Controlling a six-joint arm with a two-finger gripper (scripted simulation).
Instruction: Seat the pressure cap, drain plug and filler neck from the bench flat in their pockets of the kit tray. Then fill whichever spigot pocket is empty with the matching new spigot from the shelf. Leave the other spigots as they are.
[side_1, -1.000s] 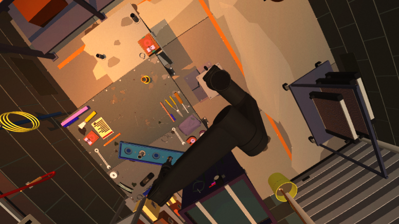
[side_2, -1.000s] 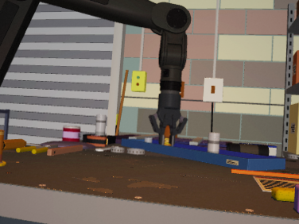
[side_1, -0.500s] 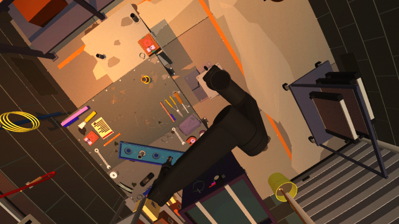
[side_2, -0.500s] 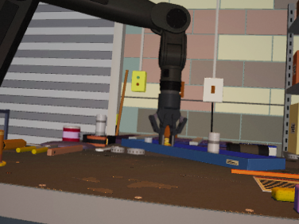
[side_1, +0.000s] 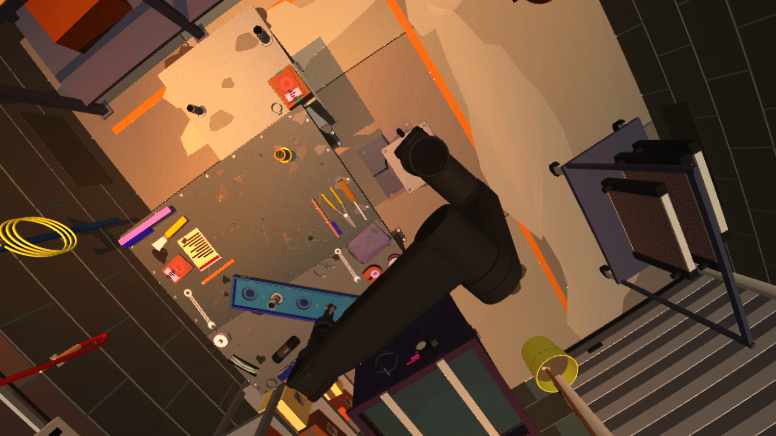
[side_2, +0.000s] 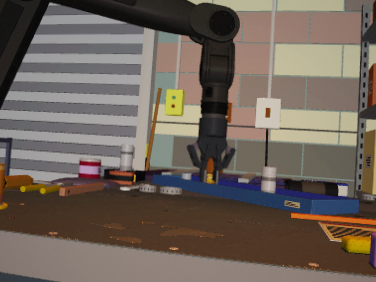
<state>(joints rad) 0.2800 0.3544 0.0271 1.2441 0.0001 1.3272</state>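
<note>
My gripper (side_2: 210,172) points straight down over the left part of the blue kit tray (side_2: 255,194), which lies along the far side of the bench. A small orange spigot (side_2: 211,170) with a yellow base is clamped upright between the closed fingers, its base down at the tray's top. A white cylindrical part (side_2: 269,179) stands upright in a pocket further right on the tray. From above, the tray (side_1: 290,298) has blue round pockets and one grey metal part (side_1: 275,300) seated in it. My arm hides the tray's right end there.
The bench (side_1: 255,217) carries scattered tools: wrenches (side_1: 198,308), screwdrivers (side_1: 339,203), a purple cloth (side_1: 369,242), a red-and-white can (side_2: 90,168) and metal rings (side_2: 160,189). A black cylinder (side_2: 312,187) lies behind the tray's right end. A shelf (side_2: 369,100) stands at the far right.
</note>
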